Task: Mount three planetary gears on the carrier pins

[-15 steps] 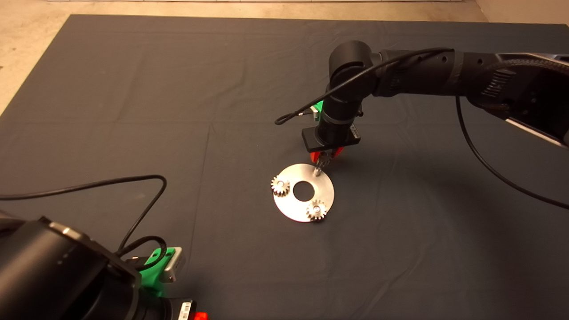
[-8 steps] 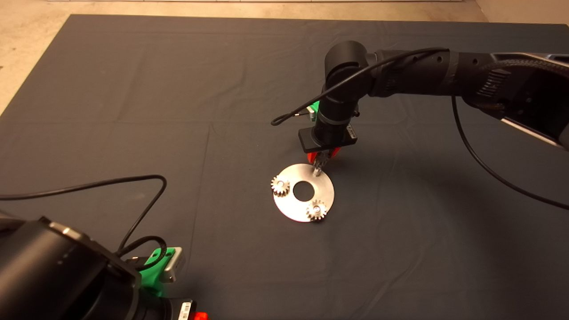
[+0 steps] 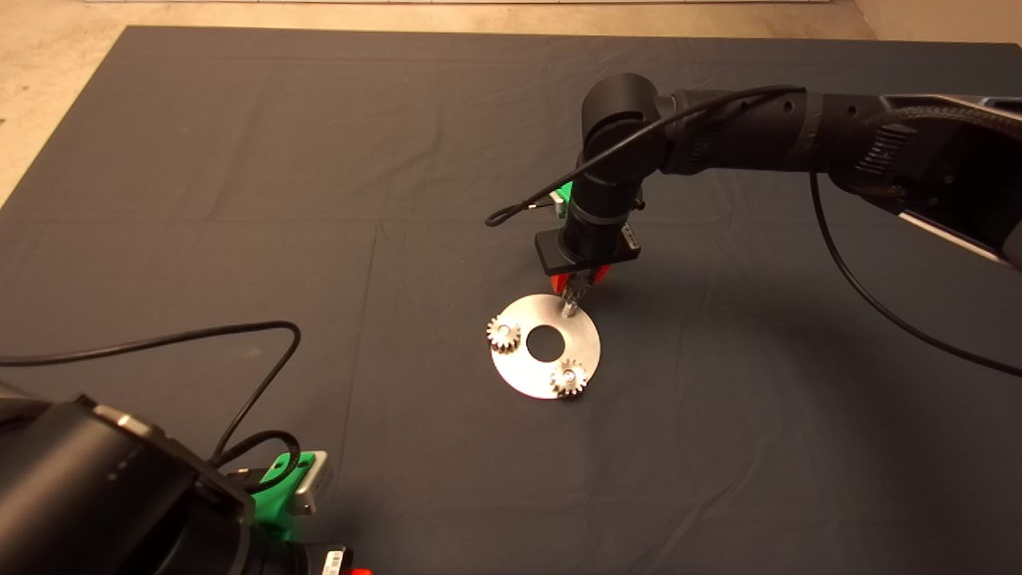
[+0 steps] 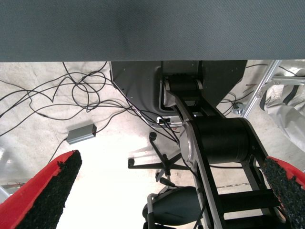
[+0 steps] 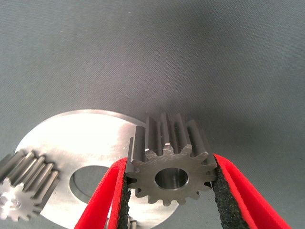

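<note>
Two small silvery spur gears point(image 3: 504, 333) point(image 3: 568, 377) sit on pins of the flat shiny metal disc point(image 3: 587, 339). The right gripper point(image 5: 169, 200), closed on the third gear point(image 5: 169, 160), hangs over the disc's far pin. Likely next: centre the bore, then lower. The left gripper point(image 4: 162, 191) is parked wide open at the mat's near-left edge.

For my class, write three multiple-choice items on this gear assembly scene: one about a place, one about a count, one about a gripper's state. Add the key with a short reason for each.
1. Where is the right gripper?
A. over the disc's far edge
B. at the mat's near left corner
C. off the mat

2. How many gears already sit on the disc?
A. none
B. two
C. three

3. What are the right gripper's fingers doing?
A. spread, holding nothing
B. clamped on a cable
C. clamped on a gear

Key:
1 A: the head view shows it above the disc's far rim.
2 B: one gear and another sit there.
3 C: the right wrist view shows the third gear between the pads.
</note>
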Available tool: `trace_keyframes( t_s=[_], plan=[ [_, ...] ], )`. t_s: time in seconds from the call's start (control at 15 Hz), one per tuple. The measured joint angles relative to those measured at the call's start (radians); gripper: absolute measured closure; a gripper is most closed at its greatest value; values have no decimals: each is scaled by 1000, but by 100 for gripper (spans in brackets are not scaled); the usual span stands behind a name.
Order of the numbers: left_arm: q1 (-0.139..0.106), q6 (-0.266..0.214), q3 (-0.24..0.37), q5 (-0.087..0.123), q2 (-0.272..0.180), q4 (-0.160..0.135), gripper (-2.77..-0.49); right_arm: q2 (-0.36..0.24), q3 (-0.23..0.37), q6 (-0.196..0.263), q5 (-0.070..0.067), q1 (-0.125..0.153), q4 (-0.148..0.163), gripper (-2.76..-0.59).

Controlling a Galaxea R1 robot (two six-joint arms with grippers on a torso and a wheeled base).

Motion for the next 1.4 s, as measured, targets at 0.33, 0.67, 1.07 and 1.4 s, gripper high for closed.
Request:
trace_keyframes(
  t_s=[0.33, 0.67, 1.07, 1.4],
  plan=[
    [8, 0, 0, 0, 0, 0, -277, 4, 36, 0, -3, 10, 3, -104],
    [11, 0, 0, 0, 0, 0, -277, 6, 56, 0, -3, 11, 3, -104],
    [11, 0, 0, 0, 0, 0, -277, 6, 58, 0, -2, 10, 4, -104],
    [11, 0, 0, 0, 0, 0, -277, 5, 58, 5, -2, 10, 4, -104]
  ],
)
